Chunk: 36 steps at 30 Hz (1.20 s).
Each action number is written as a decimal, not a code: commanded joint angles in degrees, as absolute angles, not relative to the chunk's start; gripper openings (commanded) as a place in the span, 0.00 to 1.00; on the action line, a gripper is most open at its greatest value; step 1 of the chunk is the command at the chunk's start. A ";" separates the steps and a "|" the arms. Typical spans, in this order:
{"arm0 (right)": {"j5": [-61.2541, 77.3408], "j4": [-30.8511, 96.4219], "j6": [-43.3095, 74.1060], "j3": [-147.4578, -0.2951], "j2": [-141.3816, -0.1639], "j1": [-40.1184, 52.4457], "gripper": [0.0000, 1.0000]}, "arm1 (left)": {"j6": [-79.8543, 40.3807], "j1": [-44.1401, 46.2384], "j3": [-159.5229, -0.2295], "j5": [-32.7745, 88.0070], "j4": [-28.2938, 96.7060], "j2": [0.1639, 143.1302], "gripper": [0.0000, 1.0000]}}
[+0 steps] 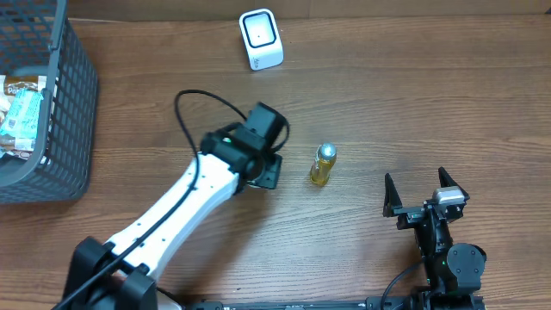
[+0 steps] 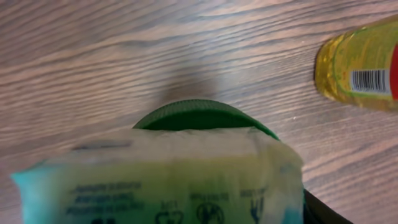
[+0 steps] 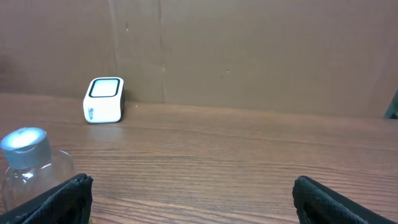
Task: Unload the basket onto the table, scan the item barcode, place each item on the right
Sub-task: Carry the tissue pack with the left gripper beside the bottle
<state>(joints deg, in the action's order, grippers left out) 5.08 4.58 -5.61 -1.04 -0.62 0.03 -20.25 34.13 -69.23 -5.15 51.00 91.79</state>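
Packet (image 2: 161, 174) gripped in left claw (image 1: 263, 159); right claw (image 1: 426, 191) wide open, empty. Risk: soft packet slips, or its barcode faces away from scanner (image 1: 260, 39), giving no read.

packet (image 2: 161, 168) print blurred, basket (image 1: 73, 120) cut off

Pale yellow-green packet (image 2: 161, 174) fills the lower frame, close to the lens; teal edge at left, print upside down and blurred. Green rounded rim (image 2: 196, 115) shows just behind it. Yellow bottle (image 2: 348, 56) upper right on wood-grain table (image 2: 124, 50), barcode label (image 2: 369, 81) facing camera.
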 commanded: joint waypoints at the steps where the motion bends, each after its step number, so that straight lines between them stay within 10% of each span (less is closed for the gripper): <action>1: 4.62 4.43 -5.65 -0.45 -0.16 -0.08 1.00 | -23.73 35.35 -69.04 -8.38 49.95 94.72 0.49; 36: 4.62 4.43 -5.65 -0.45 -0.16 -0.08 1.00 | -32.40 35.31 -69.04 -2.92 41.30 100.14 0.52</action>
<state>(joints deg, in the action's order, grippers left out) 5.10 4.60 -5.61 -1.04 -0.62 0.03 -31.46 35.38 -68.86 -4.45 41.82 100.44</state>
